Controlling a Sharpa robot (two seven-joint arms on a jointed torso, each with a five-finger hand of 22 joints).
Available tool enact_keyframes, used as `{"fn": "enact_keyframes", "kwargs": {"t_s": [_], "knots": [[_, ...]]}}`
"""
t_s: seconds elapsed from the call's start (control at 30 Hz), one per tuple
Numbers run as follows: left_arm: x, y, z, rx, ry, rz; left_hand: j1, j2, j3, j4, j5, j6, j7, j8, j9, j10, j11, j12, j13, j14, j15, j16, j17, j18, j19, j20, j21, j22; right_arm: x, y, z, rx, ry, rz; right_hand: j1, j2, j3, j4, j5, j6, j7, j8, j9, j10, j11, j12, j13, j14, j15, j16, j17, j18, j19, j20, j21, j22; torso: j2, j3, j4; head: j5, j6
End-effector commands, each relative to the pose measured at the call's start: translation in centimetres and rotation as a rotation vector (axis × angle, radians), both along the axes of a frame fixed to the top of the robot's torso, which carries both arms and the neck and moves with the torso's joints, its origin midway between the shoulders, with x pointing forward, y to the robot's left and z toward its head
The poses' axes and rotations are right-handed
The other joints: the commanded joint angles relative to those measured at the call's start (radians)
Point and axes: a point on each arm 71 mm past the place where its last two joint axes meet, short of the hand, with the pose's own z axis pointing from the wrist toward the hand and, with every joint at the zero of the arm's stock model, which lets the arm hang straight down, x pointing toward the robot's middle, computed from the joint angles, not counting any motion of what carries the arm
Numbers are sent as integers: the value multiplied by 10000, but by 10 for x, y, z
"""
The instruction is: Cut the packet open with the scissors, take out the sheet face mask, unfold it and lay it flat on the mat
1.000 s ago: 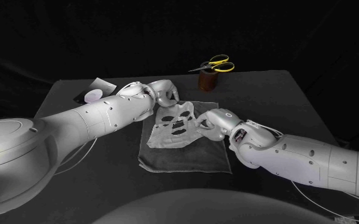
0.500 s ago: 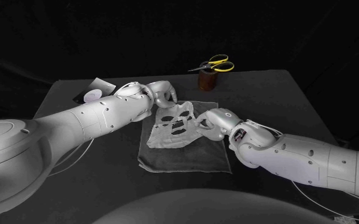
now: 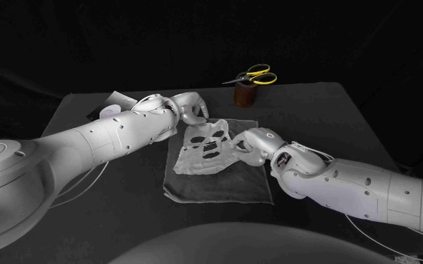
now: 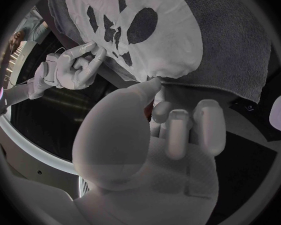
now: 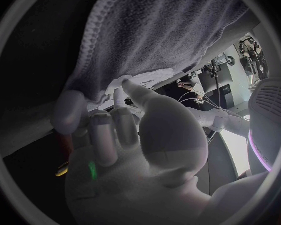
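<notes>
Mask lies spread on mat, left hand just by it and right hand pinching its edge.

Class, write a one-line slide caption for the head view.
The right hand holds the unfolded face mask by its edge on the mat.

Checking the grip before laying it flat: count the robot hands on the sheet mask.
1. The left robot hand is only just by the far edge of the sheet mask, near the far-left corner of the mat; the right robot hand pinches its right edge.
</notes>
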Motion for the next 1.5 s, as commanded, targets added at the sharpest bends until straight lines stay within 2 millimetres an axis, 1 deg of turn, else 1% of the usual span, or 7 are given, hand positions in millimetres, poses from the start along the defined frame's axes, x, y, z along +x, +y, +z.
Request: {"fn": "enact_keyframes", "kwargs": {"t_s": [0.03,0.27,0.43,0.87,1.17,1.4,1.5], "knots": [[1,-3,0,84,21,-67,71,-105,-23,-59,26,-119,10,-91,-22,53,36,31,8,842,64,35,2130,-133,33,54,52,899,-2,-7,-10,-580,427,-296,1,-67,-62,1,-22,-27,70,-34,-19,349,44,-49,1339,974,-61,29,2261,98,-58,-17,-53,1248,11,17,-15,16,0],[0,-11,-4,223,135,-233,154,-142,-88,-163,24,142,-31,-39,40,138,3,65,143,861,50,47,2173,-141,54,56,85,934,-2,-6,-11,-637,481,-300,-19,-89,-85,12,-23,-35,79,-63,-35,346,51,-55,1334,972,-54,25,2252,100,-66,-14,-70,1243,14,14,-35,3,0],[-1,-13,-5,327,170,-317,149,-189,-145,-191,24,235,-52,-13,67,136,-12,65,152,864,37,50,2182,-142,56,50,90,940,-2,-7,-11,-683,511,-322,-35,-103,-104,23,-22,-41,84,-83,-47,345,57,-56,1332,973,-48,27,2257,100,-67,-10,-74,1241,4,16,-8,-5,0],[-3,-14,-5,381,87,-433,276,-152,-185,-321,26,490,-125,76,166,165,-81,63,222,873,-16,56,2203,-140,50,17,92,943,-2,-8,-12,-767,560,-366,-46,-113,-117,31,-22,-42,87,-96,-55,344,60,-57,1331,971,-45,24,2250,100,-67,-8,-73,1241,19,5,-5,-5,0],[-3,-15,-8,491,158,-440,308,-177,-195,-375,24,430,-117,23,173,169,-97,56,232,877,-37,59,2214,-143,57,-2,102,955,-2,-8,-13,-801,592,-371,-62,-124,-136,43,-22,-43,91,-111,-63,344,64,-59,1329,973,-40,25,2255,101,-71,-6,-82,1239,24,15,-17,0,0],[-4,-16,-12,600,273,-374,204,-259,-306,-379,24,-5,-19,-333,92,153,-20,27,216,869,10,54,2198,-146,47,4,98,952,-2,-8,-13,-816,609,-382,-74,-135,-153,54,-22,-52,96,-131,-74,338,69,-72,1318,970,-36,21,2244,105,-79,-3,-103,1233,35,16,-22,-3,0],[-4,-17,-13,634,357,-401,180,-287,-342,-378,23,-30,-5,-374,85,157,-2,26,225,875,25,58,2212,-144,41,13,92,946,-1,-8,-13,-829,619,-389,-75,-136,-154,54,-22,-53,96,-132,-75,338,69,-72,1317,970,-36,21,2244,105,-80,-3,-105,1232,24,23,-17,-21,0]]}}
